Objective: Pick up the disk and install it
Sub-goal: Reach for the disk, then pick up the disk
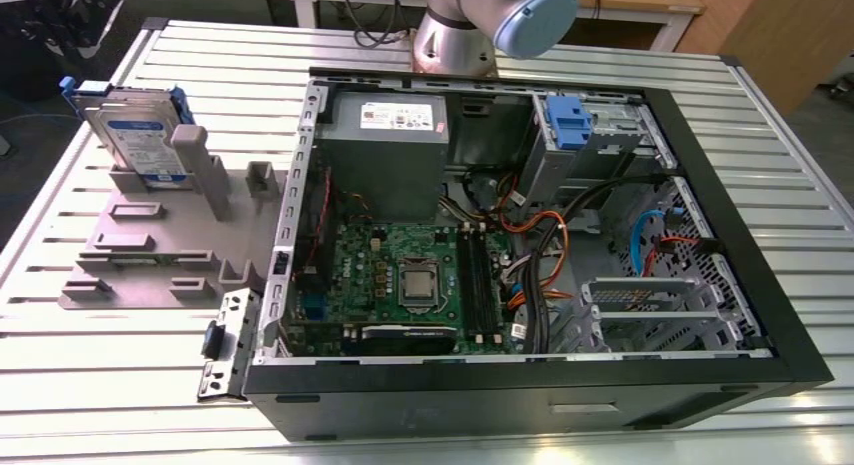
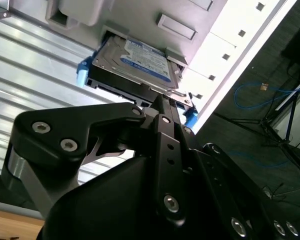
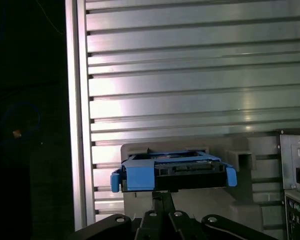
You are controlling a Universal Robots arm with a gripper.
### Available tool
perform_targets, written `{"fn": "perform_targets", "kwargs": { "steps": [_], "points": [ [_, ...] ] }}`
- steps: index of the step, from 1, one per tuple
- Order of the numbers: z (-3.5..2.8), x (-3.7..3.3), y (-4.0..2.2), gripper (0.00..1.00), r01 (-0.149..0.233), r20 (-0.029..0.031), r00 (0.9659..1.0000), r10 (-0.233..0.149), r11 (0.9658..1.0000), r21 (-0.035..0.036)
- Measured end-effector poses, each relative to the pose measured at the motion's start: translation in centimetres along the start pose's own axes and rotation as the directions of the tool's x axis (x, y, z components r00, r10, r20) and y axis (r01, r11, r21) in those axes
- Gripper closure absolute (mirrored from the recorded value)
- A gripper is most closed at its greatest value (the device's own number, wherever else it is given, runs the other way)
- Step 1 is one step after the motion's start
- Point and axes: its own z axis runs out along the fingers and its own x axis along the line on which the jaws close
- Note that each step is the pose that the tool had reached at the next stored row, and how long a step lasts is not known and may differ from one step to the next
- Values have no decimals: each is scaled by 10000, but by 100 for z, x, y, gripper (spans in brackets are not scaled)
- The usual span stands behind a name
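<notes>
The disk (image 1: 138,135) stands on edge in a slot of the grey holder (image 1: 147,250) at the exterior view's left. It is a silver-grey drive with a white-and-blue label in a bright blue bracket. In the first wrist view the disk (image 3: 172,172) is seen edge-on, with the tips of my gripper (image 3: 162,196) just before it in the picture. In the second wrist view the disk's label side (image 2: 137,60) faces the camera beyond my gripper (image 2: 162,100). The fingers lie together with nothing between them. Whether they touch the disk cannot be told.
An open computer case (image 1: 747,215) lies on the ribbed metal table (image 1: 120,385), with a motherboard (image 1: 400,275), cables and a grey power supply (image 1: 387,115) inside. A blue tab (image 1: 567,120) marks a drive bay at the back. The arm's base (image 1: 454,35) stands behind the case.
</notes>
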Motion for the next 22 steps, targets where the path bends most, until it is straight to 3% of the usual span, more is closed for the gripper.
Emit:
{"fn": "perform_targets", "kwargs": {
  "steps": [5,22],
  "points": [
    [21,87,24,89,-2,-2,10000,2,10000,-1],
    [22,95,23,89,52,-5,10000,-52,10000,1]
  ]
}}
